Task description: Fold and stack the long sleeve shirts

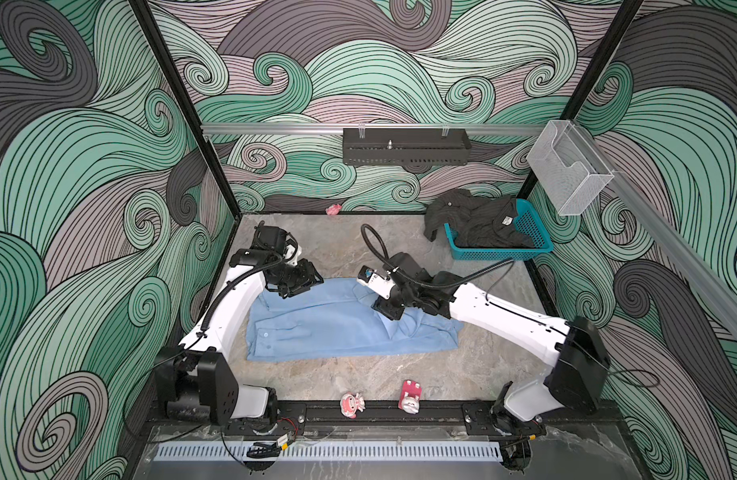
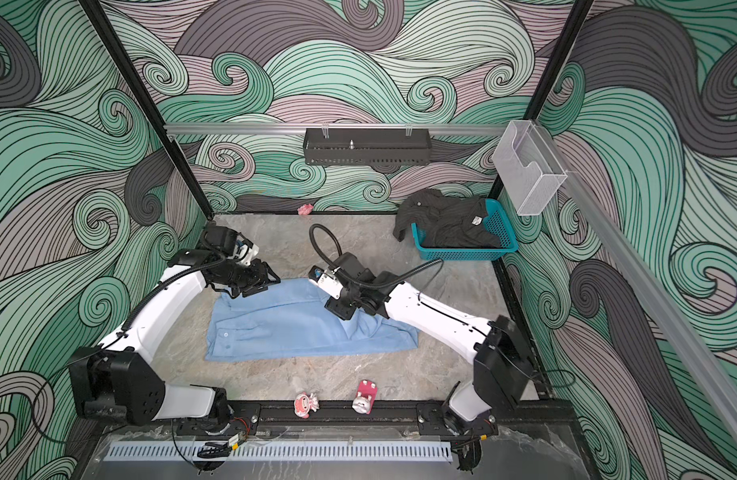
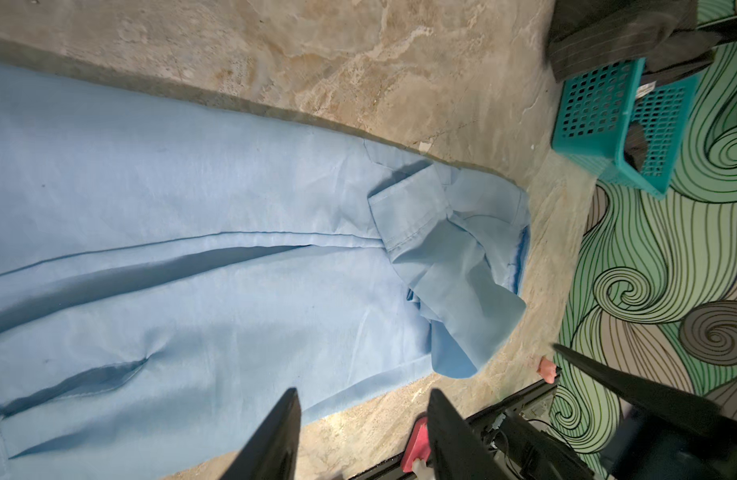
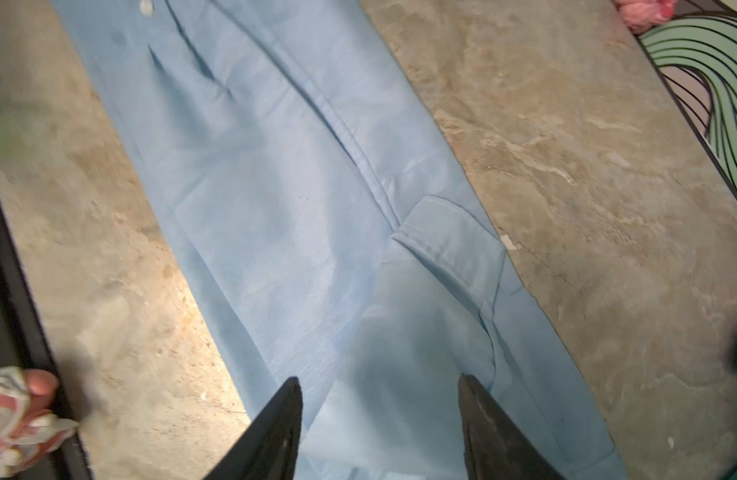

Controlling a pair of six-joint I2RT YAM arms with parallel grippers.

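The blue shirt [image 1: 342, 328] lies flat in the middle of the desk [image 1: 358, 378]. The black shirt [image 1: 479, 220] sits crumpled in the basket [image 1: 500, 252] at the far right corner, one part hanging over the rim. The left tool [image 3: 364, 392] and right tool [image 4: 379, 378] hang released over the blue shirt, jaws apart, gripping nothing.

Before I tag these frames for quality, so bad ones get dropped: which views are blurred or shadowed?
Right wrist view: motion-smeared, worst on the figurine at the edge; a dim shadow lies on the light blue shirt near the jaws. Left wrist view: cloth sharp, jaws soft. Both top views: crisp, evenly lit.
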